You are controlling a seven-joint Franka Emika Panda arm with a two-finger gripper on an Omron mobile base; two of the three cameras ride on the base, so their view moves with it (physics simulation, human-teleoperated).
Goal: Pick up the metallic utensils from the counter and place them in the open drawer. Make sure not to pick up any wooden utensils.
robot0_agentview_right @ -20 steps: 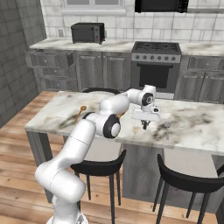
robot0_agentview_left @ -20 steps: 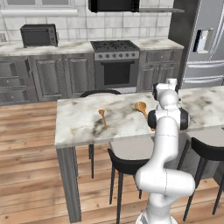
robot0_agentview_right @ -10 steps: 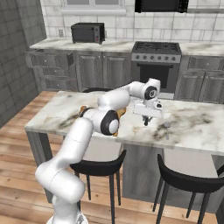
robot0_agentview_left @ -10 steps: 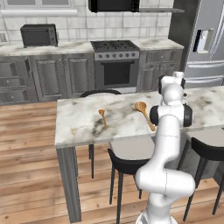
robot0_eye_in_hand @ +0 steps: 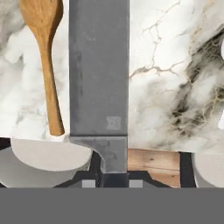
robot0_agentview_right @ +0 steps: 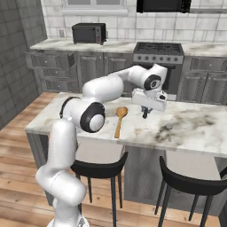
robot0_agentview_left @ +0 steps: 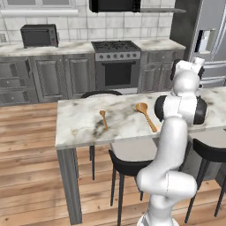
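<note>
The knife point(robot0_eye_in_hand: 99, 78) hangs pinched in the jaws above the surface point(robot0_agentview_right: 199, 128), blade pointing down. The big wooden spoon point(robot0_agentview_right: 120, 120) lies on the surface just beside it; a small spoon point(robot0_agentview_left: 103, 118) lies farther off.

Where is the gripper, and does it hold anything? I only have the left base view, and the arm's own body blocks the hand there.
Observer: The hand view shows the gripper shut on a grey knife, with the blade pointing away from the hand over the counter.
Operator: Any other metal piece lying out?
Observer: Yes. In the right base view a small metal utensil lies on the marble, on the side of the gripper away from the larger wooden spoon.
</note>
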